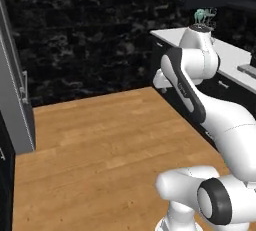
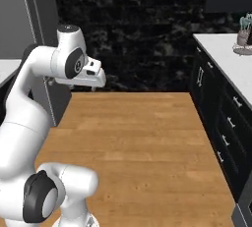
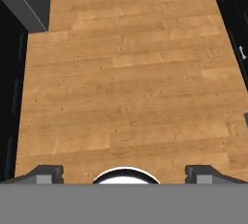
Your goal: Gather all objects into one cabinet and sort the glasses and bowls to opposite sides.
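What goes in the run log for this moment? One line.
hand: open, empty | below: wooden floor | white counter: right | task items: none in view

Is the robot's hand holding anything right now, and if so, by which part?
Nothing is held. In the hand view, the hand is open, with bare wooden floor between its fingertips.

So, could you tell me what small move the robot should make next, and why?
Probably drive the base toward the counter on the right and turn to face it. The pincer is open with nothing between its tips and points down at bare wooden floor, and no cup, bowl or cabinet is in reach. This is a judgement; a small plant and other things stand on that counter here.
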You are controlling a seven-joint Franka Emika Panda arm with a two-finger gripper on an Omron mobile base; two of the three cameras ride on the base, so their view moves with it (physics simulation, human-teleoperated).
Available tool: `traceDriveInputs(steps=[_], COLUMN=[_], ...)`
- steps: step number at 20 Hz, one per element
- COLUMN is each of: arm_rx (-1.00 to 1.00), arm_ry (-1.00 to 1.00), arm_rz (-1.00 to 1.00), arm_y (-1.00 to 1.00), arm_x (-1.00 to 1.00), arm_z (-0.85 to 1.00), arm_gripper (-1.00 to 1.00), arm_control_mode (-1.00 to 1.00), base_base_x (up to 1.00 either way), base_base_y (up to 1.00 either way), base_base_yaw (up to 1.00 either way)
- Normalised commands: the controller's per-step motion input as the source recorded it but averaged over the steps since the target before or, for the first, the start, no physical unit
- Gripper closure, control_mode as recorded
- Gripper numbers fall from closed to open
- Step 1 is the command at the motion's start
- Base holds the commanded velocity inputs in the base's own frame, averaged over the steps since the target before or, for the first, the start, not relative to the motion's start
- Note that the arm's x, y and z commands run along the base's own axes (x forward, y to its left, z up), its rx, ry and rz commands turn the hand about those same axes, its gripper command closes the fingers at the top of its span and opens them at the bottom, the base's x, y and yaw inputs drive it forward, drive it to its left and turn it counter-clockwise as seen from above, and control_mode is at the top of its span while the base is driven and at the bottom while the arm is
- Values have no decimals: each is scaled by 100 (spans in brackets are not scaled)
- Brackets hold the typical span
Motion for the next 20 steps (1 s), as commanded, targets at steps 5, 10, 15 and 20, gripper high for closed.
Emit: traceDriveInputs(steps=[5,10,15,20], arm_rx=[0,0,0,0], arm_ry=[0,0,0,0], arm_rz=[0,0,0,0], arm_y=[0,0,0,0], arm_x=[0,0,0,0], arm_z=[0,0,0,0], arm_gripper=[-100,-100,-100,-100], arm_control_mode=[100,100,100,100], base_base_x=[100,100,73,56], base_base_y=[1,2,0,0], base_base_yaw=[-7,-26,-62,-70])
